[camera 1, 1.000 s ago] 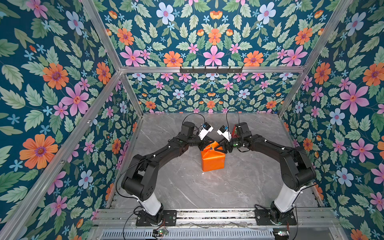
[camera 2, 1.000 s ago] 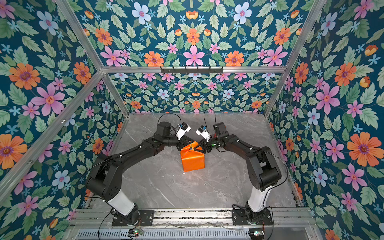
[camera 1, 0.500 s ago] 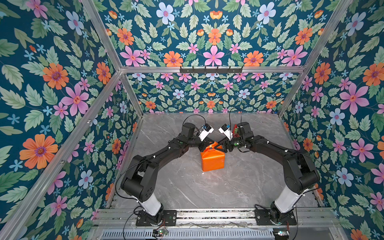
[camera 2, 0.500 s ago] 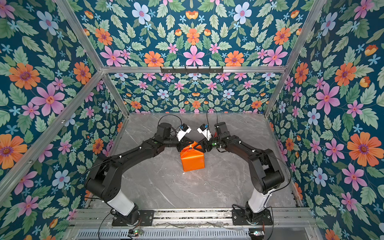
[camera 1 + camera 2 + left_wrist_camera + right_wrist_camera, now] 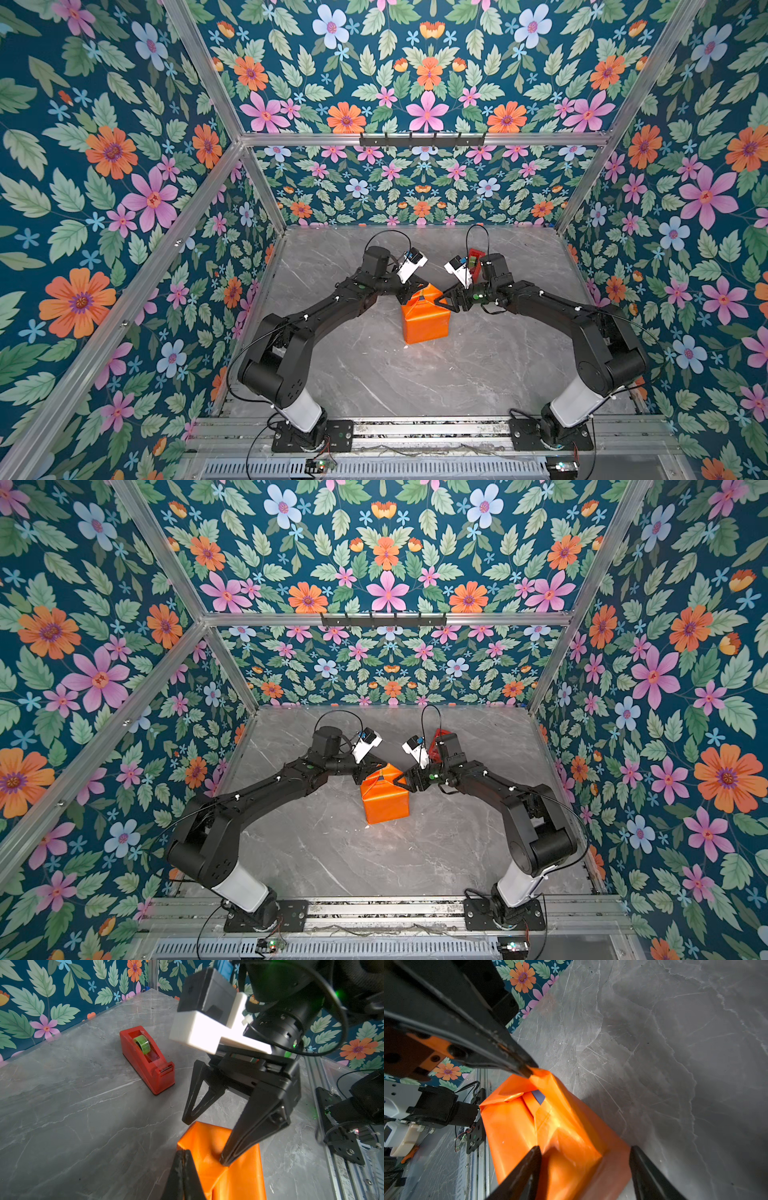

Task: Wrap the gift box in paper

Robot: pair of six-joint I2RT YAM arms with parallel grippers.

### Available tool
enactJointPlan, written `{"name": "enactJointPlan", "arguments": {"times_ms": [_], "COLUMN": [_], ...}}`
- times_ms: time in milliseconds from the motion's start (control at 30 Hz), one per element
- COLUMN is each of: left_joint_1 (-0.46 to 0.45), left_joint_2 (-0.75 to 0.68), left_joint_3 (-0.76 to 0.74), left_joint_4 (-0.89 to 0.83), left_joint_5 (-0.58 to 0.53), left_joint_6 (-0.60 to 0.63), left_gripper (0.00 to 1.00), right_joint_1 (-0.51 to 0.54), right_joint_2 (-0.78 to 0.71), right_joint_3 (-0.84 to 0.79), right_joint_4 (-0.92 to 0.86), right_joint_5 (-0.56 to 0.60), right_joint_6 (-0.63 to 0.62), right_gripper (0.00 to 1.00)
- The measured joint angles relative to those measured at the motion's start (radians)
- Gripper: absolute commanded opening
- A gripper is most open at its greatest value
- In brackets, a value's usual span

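- Two black arms, the left arm (image 5: 332,303) and the right arm (image 5: 552,307), rise from a metal rail (image 5: 415,428) at the near edge of the grey marbled surface (image 5: 415,382) and bend inward toward its middle.
- Past that open stretch stands the gift box (image 5: 538,1096), almost wholly covered by the paper (image 5: 426,320). Only a small navy sliver shows in the right wrist view, under the folds at the top. The paper's glossy orange face is turned outward in both top views.
- On the parcel's far upper side, the left hand (image 5: 184,1155) has its fingers pressed together, pinching a raised peak of the paper.
- From the other side comes the right hand (image 5: 584,1148), jaws spread wide over the parcel's top. In the left wrist view one of its fingertips (image 5: 225,1160) presses into the paper, while the other finger hangs clear, above the bare surface.
- Farther back, a red tape dispenser (image 5: 146,1059) with a green roll stands on the surface, apart from the parcel. In both top views the right arm's wrist partly hides it.
- Farthest is the floral back wall (image 5: 415,187).
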Motion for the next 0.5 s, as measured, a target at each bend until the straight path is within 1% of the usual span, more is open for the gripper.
{"name": "enactJointPlan", "arguments": {"times_ms": [200, 500], "left_joint_1": [-0.029, -0.08], "left_joint_2": [-0.023, -0.064], "left_joint_3": [-0.035, -0.114], "left_joint_4": [0.003, 0.022], "left_joint_5": [-0.022, -0.074], "left_joint_6": [-0.005, -0.053], "left_gripper": [0.0, 0.0], "right_joint_1": [0.0, 0.015], "right_joint_2": [-0.014, -0.053], "right_joint_3": [-0.069, -0.121], "right_joint_4": [0.124, 0.181], "right_joint_5": [0.003, 0.063], "right_joint_6": [0.1, 0.176], "right_gripper": [0.66, 0.66]}}
